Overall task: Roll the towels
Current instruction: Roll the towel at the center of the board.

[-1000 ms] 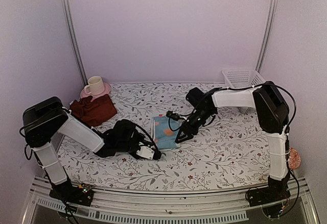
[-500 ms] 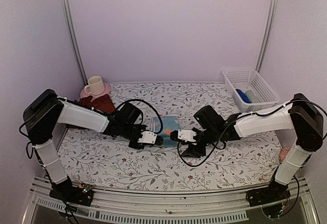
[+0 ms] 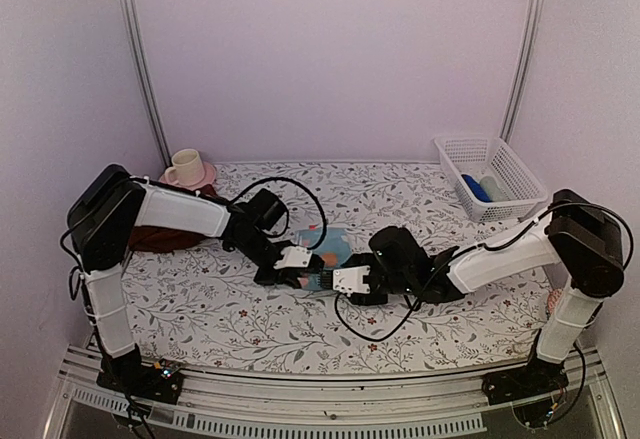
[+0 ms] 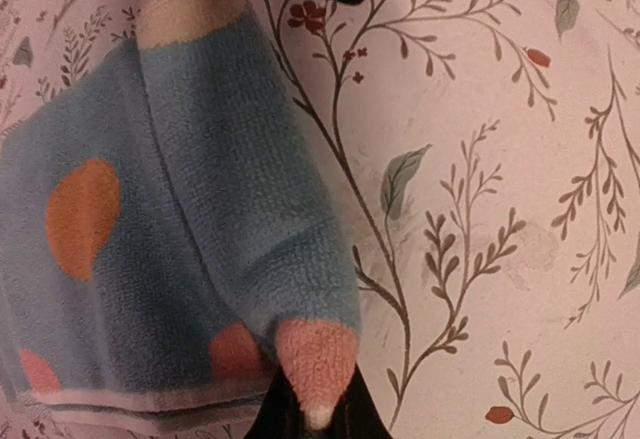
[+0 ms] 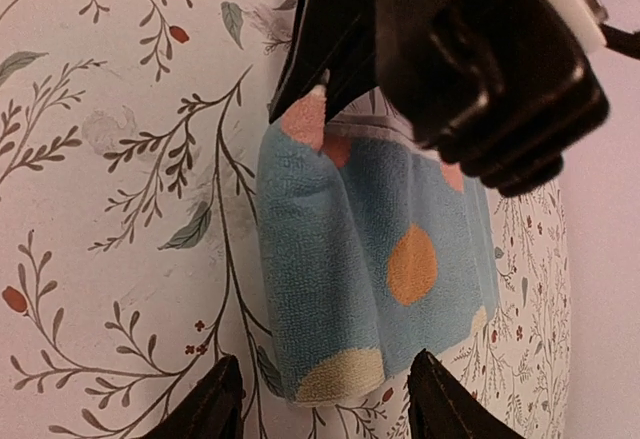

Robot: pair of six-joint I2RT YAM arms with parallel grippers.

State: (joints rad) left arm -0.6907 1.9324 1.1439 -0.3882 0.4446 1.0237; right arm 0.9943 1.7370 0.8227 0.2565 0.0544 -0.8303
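In the lower middle of the top view the two grippers meet nose to nose over the floral table covering [image 3: 250, 329]. The left gripper [image 3: 303, 279] is pinched tight on a pinkish corner of the light-blue towel [image 3: 332, 246]; the left wrist view shows this grip at its bottom edge, where the frame cuts off the dark fingers [image 4: 290, 421]. The right gripper [image 3: 328, 284] has its fingers apart; in its own wrist view the two dark fingers [image 5: 212, 407] stand either side of the towel's other end, with a strip of covering showing between the left-hand one and the cloth; whether the other one touches the cloth is hard to tell.

The towel lies at the middle of the table, with its near part hidden under both grippers in the top view. One edge is turned over into a soft fold; the fold's long axis runs from the pinched pink corner to a cream-tipped end, from bottom centre towards upper left in the left wrist view; an orange dot sits on the flat part.

Farther back on the left, the maroon towel [image 3: 158, 239] is mostly hidden behind the left forearm. Beyond it a cup [image 3: 183, 167] stands on a pink saucer [image 3: 205, 175]. At the upper right a white basket [image 3: 487, 141] holds something blue and something pale, both too small to make out.
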